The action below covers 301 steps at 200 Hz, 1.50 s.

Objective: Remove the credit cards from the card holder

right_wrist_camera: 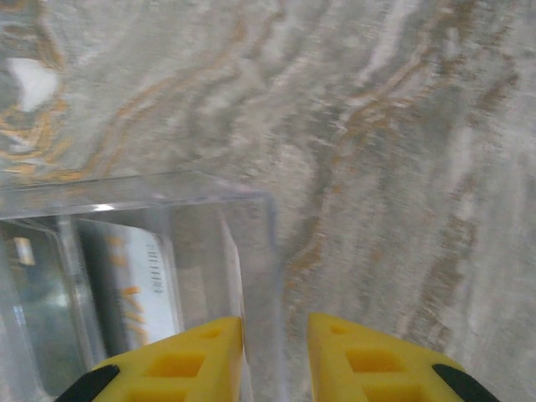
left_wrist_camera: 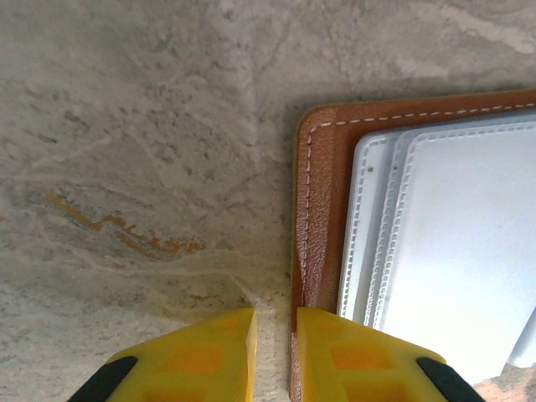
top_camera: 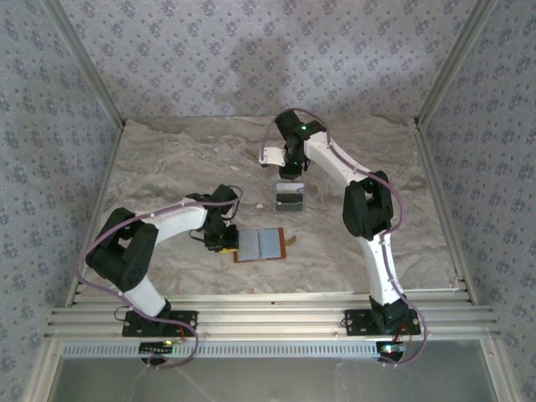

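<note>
Your left tool [left_wrist_camera: 276,322] sits at the left edge of the open card holder [top_camera: 264,244] on the counter [top_camera: 167,176], fingers barely parted; you cannot tell whether it pinches leather. Your right tool [right_wrist_camera: 275,327], slightly spread, straddles the clear tray [right_wrist_camera: 167,188] wall, a credit card [right_wrist_camera: 142,285] inside.

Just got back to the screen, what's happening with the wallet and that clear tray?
The card holder lies open on the table, grey-blue lining up. The left gripper sits at its left edge, fingers close together about the leather rim; whether it clamps I cannot tell. The right gripper hangs over a corner of the clear tray, jaws slightly apart with only the tray's wall between. What looks like a pale card lies inside the tray.
</note>
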### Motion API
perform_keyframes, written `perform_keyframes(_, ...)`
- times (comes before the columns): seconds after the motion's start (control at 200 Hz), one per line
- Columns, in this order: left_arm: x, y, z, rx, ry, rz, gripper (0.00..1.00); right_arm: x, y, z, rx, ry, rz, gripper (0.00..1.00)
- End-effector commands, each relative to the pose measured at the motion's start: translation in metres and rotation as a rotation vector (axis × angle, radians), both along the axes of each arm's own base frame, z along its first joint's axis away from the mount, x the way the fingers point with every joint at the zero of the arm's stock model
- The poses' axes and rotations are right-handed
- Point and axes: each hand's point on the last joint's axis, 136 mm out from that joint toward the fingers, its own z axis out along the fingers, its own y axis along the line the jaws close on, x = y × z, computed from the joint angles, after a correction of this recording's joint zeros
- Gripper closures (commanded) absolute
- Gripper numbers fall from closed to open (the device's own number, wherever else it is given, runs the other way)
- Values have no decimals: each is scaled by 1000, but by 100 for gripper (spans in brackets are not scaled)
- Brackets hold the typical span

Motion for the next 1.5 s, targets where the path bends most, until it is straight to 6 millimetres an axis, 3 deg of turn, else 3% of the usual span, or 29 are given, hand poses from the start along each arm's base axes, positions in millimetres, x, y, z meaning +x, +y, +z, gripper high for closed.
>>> perform_keyframes(0.0, 2, 1, 3, 3, -12, -15, 78, 15, -8, 41, -37, -171, 24, 72)
perform_keyframes(0.18, 3, 1, 6, -2, -25, -11, 79, 23, -13, 62, -4, -275, -59, 71)
perform_keyframes(0.32, 5, 3, 10, -1, -44, -9, 79, 13, -16, 76, 28, -298, -144, 70)
perform_keyframes(0.42, 8, 3, 13, -6, -57, -4, 79, -7, -7, 83, 122, -236, -225, 67)
perform_keyframes(0.71, 14, 4, 12, -35, -79, 32, 80, -64, 11, 88, 457, 5, -571, 73)
perform_keyframes(0.904, 19, 5, 11, -95, -80, 75, 80, -115, 41, 62, 596, 277, -756, 79)
perform_keyframes(1.094, 21, 15, 5, -177, -63, 165, 80, -163, 89, 29, 627, 562, -859, 82)
perform_keyframes(1.299, 23, 25, 5, -219, -65, 220, 80, -192, 123, 2, 571, 645, -911, 79)
perform_keyframes(1.399, 24, 29, 6, -225, -68, 231, 80, -204, 140, -9, 576, 691, -915, 70)
perform_keyframes(1.499, 25, 29, 8, -243, -71, 238, 80, -213, 155, -18, 558, 721, -902, 69)
